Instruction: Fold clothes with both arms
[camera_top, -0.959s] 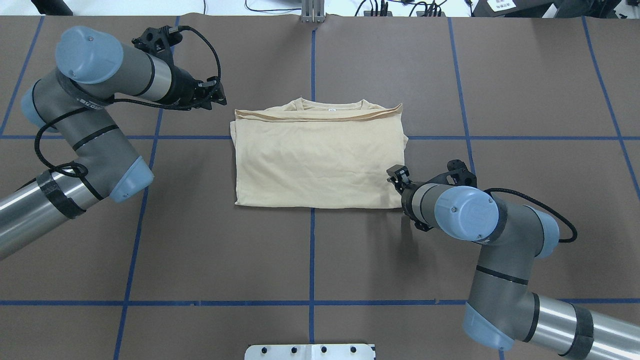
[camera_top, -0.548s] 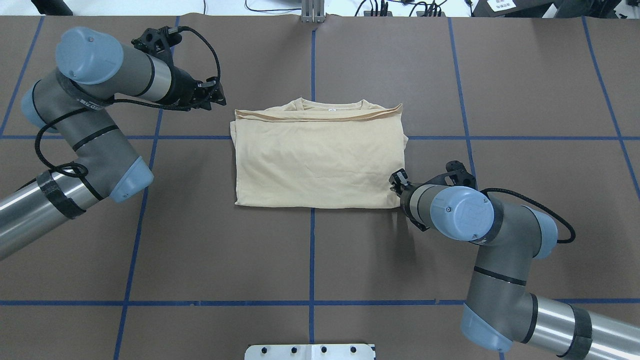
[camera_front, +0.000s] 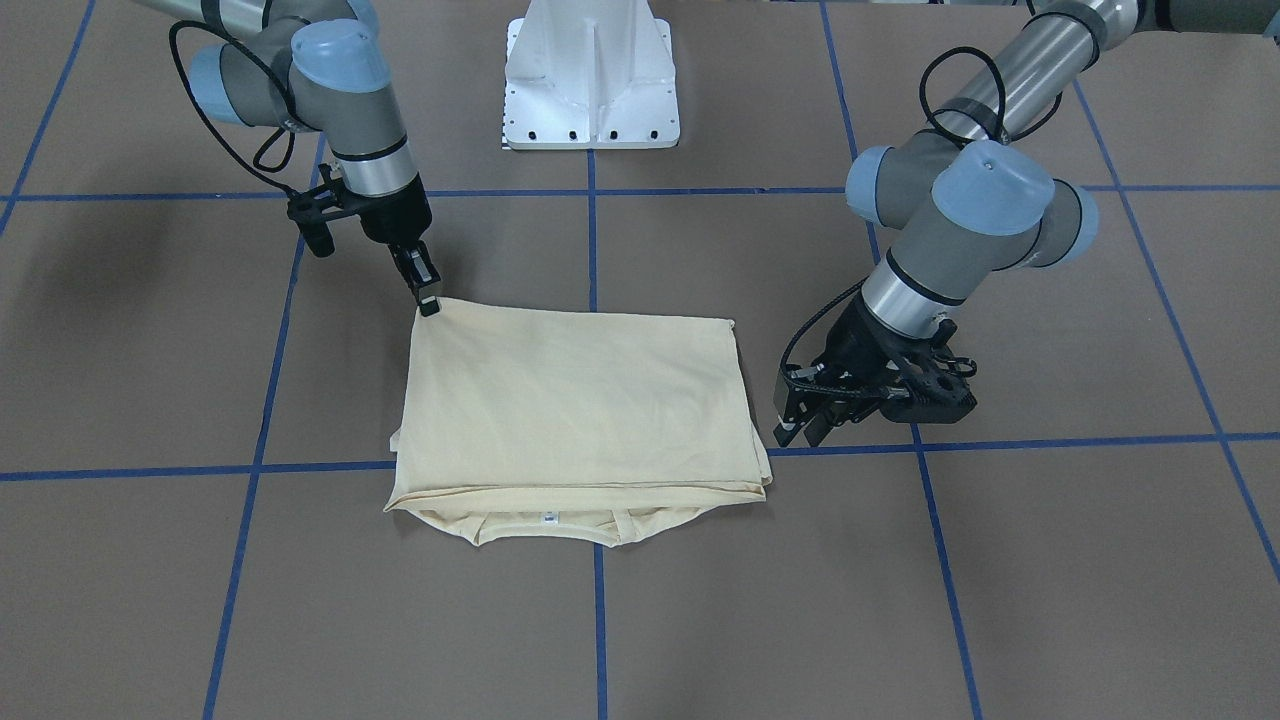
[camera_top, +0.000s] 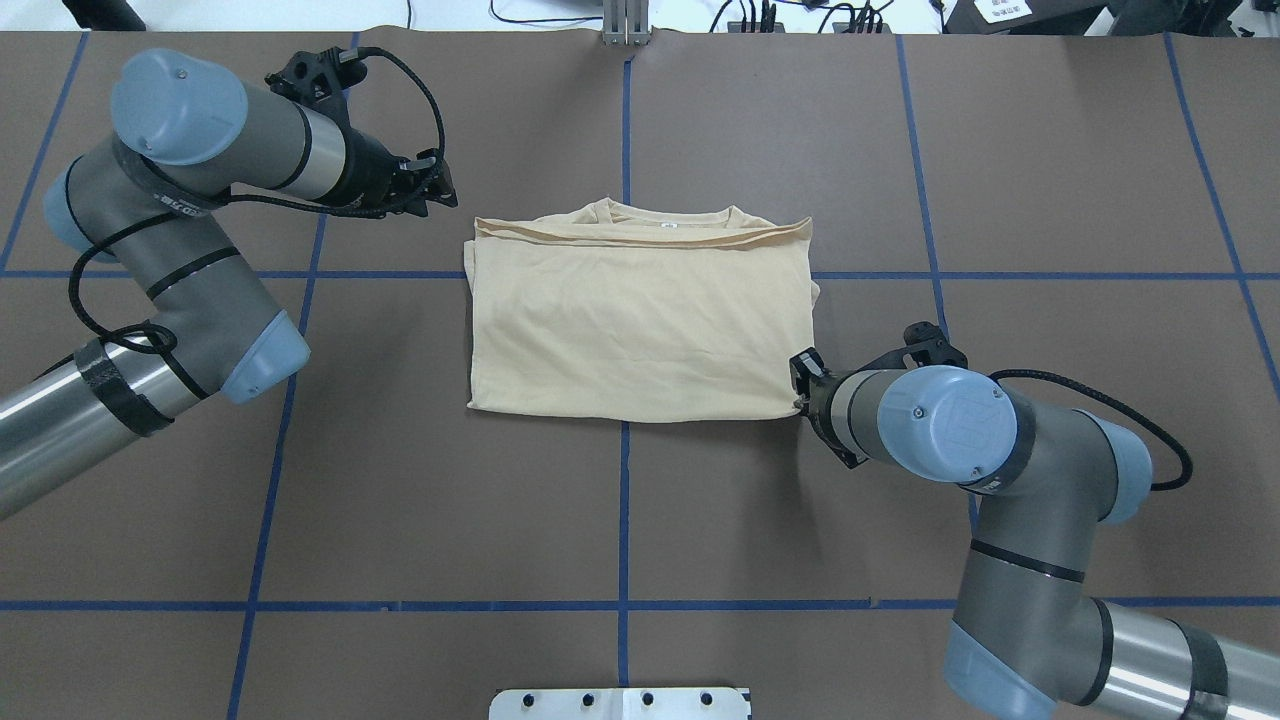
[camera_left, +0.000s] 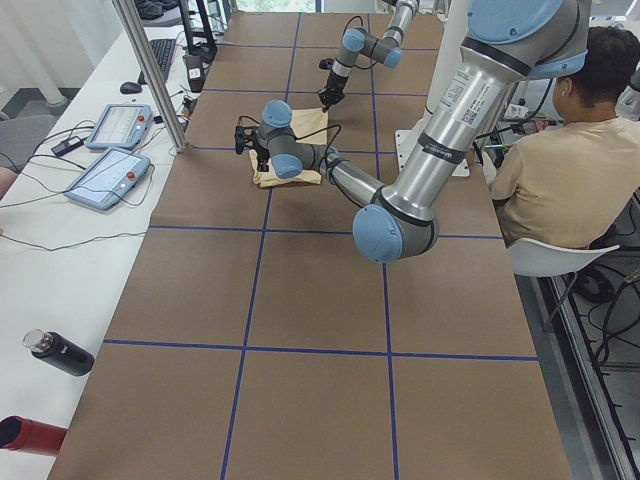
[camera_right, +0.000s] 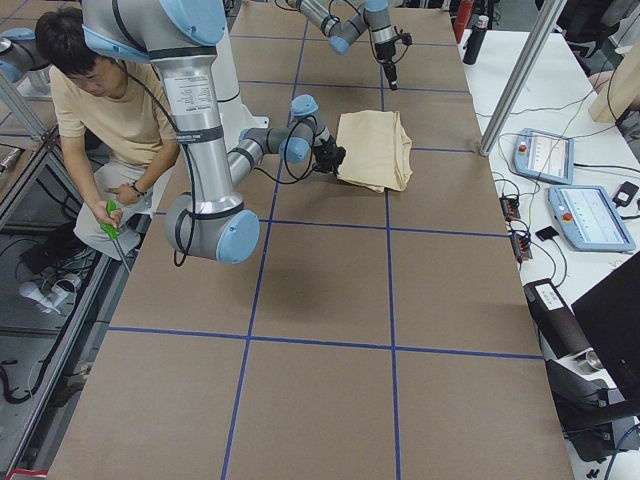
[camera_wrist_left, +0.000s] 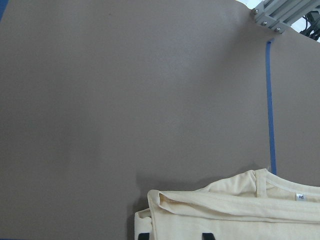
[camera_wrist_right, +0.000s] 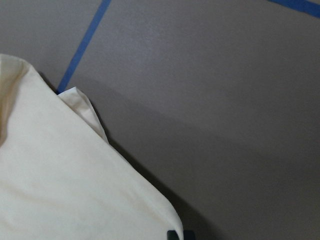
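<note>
The cream-yellow shirt (camera_top: 640, 320) lies folded flat at the table's middle, back side up, so the print is hidden. Its collar and white neck label (camera_top: 662, 222) face the far edge. It also shows in the front view (camera_front: 570, 400). My left gripper (camera_top: 445, 192) is open and empty, just off the shirt's far left corner; it also shows in the front view (camera_front: 797, 430). The left wrist view shows its fingertips (camera_wrist_left: 144, 235) apart above that corner. My right gripper (camera_top: 800, 385) is at the near right corner, its tip (camera_front: 430, 300) shut on the fabric corner (camera_wrist_right: 165, 215).
The brown mat carries a blue tape grid (camera_top: 624, 500). The white pedestal base (camera_front: 590, 80) stands at the robot's side. A seated person (camera_left: 560, 170) is beside the base. Control tablets (camera_left: 110, 150) and bottles (camera_left: 60, 350) lie beyond the mat's far edge.
My right gripper has closed on the shirt's near right corner. The shirt has shifted slightly to the right. My left gripper has barely moved.
</note>
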